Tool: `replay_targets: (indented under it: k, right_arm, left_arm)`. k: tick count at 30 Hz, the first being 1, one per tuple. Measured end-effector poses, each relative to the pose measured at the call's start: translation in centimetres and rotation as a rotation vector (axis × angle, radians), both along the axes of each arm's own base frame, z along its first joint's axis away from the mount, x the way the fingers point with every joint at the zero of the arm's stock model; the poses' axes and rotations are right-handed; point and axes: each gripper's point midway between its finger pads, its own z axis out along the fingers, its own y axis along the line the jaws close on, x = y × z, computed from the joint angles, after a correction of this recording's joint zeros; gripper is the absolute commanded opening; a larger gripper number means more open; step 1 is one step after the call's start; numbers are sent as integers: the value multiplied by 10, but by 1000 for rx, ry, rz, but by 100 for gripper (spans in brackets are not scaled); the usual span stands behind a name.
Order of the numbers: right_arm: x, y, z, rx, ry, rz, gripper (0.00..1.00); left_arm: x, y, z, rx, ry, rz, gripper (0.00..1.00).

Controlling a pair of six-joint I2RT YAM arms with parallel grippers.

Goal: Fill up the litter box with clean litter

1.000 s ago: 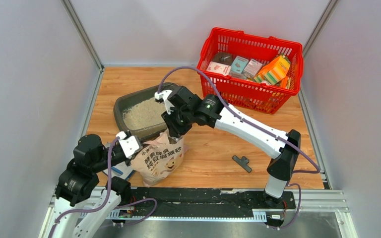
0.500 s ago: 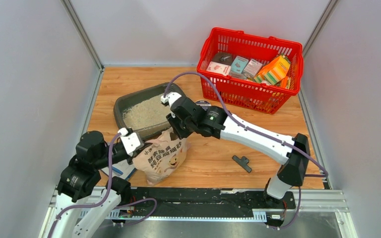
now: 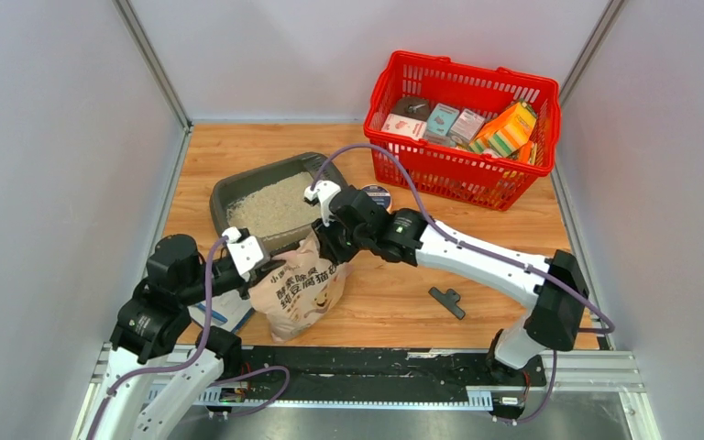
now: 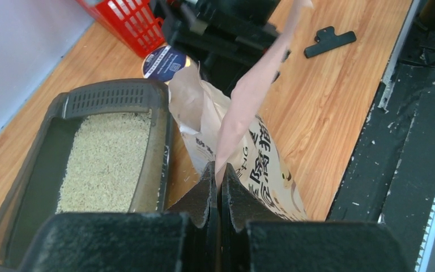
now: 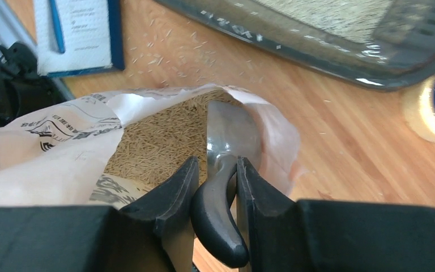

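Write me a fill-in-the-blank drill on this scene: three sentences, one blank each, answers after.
1. The left gripper pinches the bag by its ___ edge.
2. The right gripper holds the scoop, its bowl inside the ___.
3. Litter lies in the grey litter box, not in the ___ basket.

Missing words: top; bag; red.
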Motion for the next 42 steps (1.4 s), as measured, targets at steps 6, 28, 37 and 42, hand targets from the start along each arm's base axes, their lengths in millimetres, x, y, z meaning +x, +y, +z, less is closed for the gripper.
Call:
replay_targets:
  k: [6,28,37,42]
  right_arm:
    - [7,12,-12,78,139,86,0]
    - [7,12,46,380,624,255,0]
    - [44,-20,76,489,678,94,0]
    - [46,-27,69,529,785,21,0]
  left_arm:
    - [0,-2,0,-9,16,-4,0]
    - [-7,14,1,174,-184,-77,0]
    - [-9,28,2,300,-317,-102,0]
    - [-11,31,0,333,-347,-111,0]
